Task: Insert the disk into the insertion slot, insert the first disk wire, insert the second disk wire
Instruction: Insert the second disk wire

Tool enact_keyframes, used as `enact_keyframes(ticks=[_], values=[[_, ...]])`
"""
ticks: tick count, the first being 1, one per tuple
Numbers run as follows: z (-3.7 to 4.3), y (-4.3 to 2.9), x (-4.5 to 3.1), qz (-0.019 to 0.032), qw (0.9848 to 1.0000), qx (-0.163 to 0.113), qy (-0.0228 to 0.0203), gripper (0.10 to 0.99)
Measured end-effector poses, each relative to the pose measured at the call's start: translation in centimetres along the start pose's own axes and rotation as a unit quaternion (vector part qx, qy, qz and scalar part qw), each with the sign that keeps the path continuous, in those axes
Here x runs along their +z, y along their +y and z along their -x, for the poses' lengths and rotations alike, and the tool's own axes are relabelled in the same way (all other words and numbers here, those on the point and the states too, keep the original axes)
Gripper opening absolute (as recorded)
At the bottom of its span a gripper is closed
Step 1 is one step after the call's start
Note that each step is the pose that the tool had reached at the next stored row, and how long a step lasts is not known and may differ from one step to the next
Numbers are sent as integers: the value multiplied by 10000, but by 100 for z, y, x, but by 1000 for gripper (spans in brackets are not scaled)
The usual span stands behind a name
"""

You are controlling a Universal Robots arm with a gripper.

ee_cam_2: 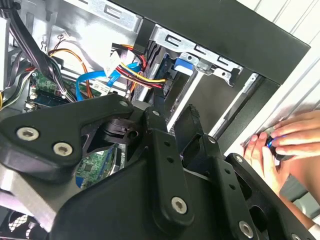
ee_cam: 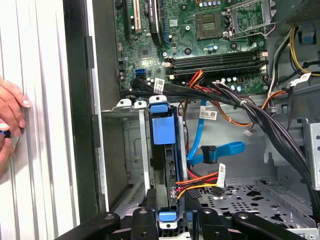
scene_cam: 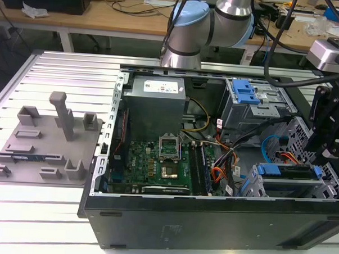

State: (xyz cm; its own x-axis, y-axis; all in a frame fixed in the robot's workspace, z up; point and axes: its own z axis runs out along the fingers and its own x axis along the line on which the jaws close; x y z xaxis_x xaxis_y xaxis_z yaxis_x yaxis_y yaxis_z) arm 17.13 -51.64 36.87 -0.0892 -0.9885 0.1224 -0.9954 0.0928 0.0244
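We see the disk [ee_cam: 162,131] standing edge-on inside the insertion slot [ee_cam: 131,150], its blue caddy between the silver cage walls, and the black gripper [ee_cam: 167,224] hovers above the disk's nearer blue end. Just beside the disk a blue flat cable [ee_cam: 220,150] lies over the perforated case floor [ee_cam: 250,197]. A bundle of red, yellow and black wires [ee_cam: 202,182] ends at a black plug by the disk's edge, though we cannot tell whether it is plugged in, and the green motherboard [ee_cam: 200,30] lies beyond. Outside the dark case wall [ee_cam: 77,100], a person's hand [ee_cam: 9,120] rests on the pale ribbed tabletop [ee_cam: 47,150], pinching something small and blue.
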Motion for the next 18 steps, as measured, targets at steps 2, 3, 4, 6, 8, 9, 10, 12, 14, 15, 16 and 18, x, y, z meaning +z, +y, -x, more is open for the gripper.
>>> enact_keyframes(ticks=[2,3,4,6,8,9,10,12,14,15,16,18], values=[[0,0,0,-1,10000,0,6,361],[2,0,0,0,10000,0,6,361],[9,-1,-1,5,10000,-1,11,361],[82,-1,-13,49,10000,-5,47,361],[363,25,-54,114,9998,-10,132,361],[406,29,-62,118,9998,-10,154,361],[449,34,-68,121,9998,-10,184,361],[501,62,-77,121,9995,-7,282,361],[527,110,-81,120,9992,-10,377,361],[537,183,-79,113,9989,-22,463,361],[535,237,-78,104,9986,-39,518,361],[532,264,-78,96,9984,-54,556,361]])
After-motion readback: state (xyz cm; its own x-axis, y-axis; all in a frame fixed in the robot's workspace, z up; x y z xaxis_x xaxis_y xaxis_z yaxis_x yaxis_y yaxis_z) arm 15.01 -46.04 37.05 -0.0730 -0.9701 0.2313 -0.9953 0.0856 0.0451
